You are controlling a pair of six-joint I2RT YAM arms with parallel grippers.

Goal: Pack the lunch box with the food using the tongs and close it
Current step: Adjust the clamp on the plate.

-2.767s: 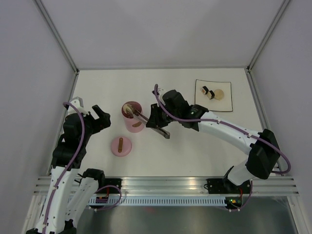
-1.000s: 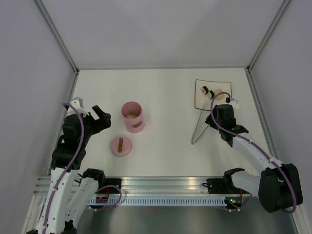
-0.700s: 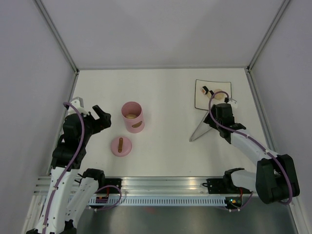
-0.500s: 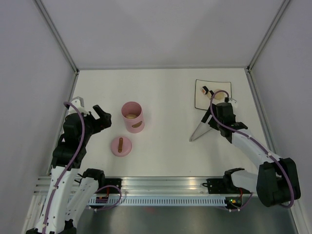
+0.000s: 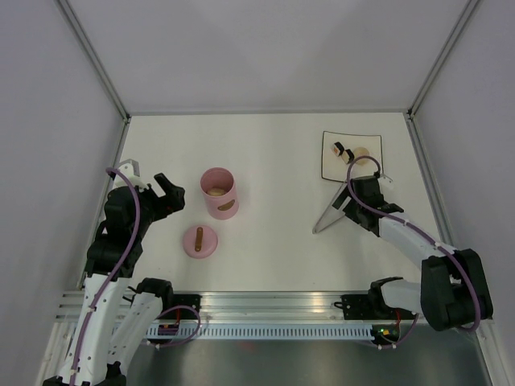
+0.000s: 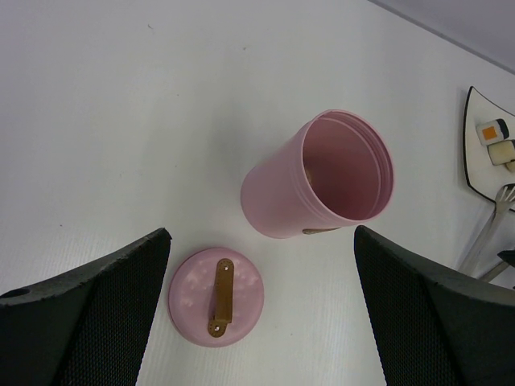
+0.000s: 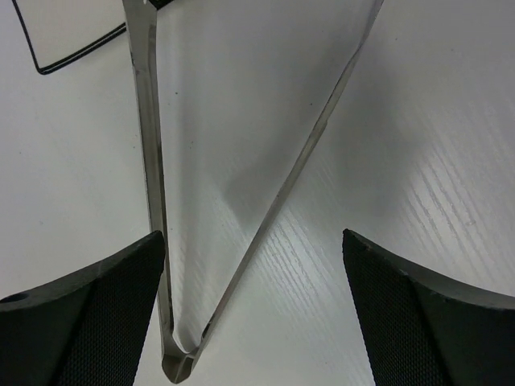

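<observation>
A: Tongs [image 5: 331, 211]?
B: Flat on the white table [image 5: 273, 153], right side, just below the square plate [image 5: 331, 169]. Spread in a V, joint toward the near left, tips toward the plate.
A: Right claw [image 5: 355, 201]?
B: Open wide, low over the tongs, gripping nothing. In the wrist view, both thin silvery arms between the two dark fingers [image 7: 80, 314]. One arm very close to a finger, with contact impossible to judge.
A: Lunch box [image 5: 218, 193]?
B: Pink pot, upright and uncovered, left of centre. One beige piece of food [image 5: 217, 191] down inside. Pink lid [image 5: 199, 240] flat on the table just beside the pot on the near side, brown bar handle facing up.
A: Other food?
B: On the plate: two small white-and-dark pieces [image 5: 341, 149] and a round beige one [image 5: 362, 152], all toward the far edge.
A: Left claw [image 5: 168, 190]?
B: Fully open and empty, hovering left of the pot, apart from both pot and lid.
</observation>
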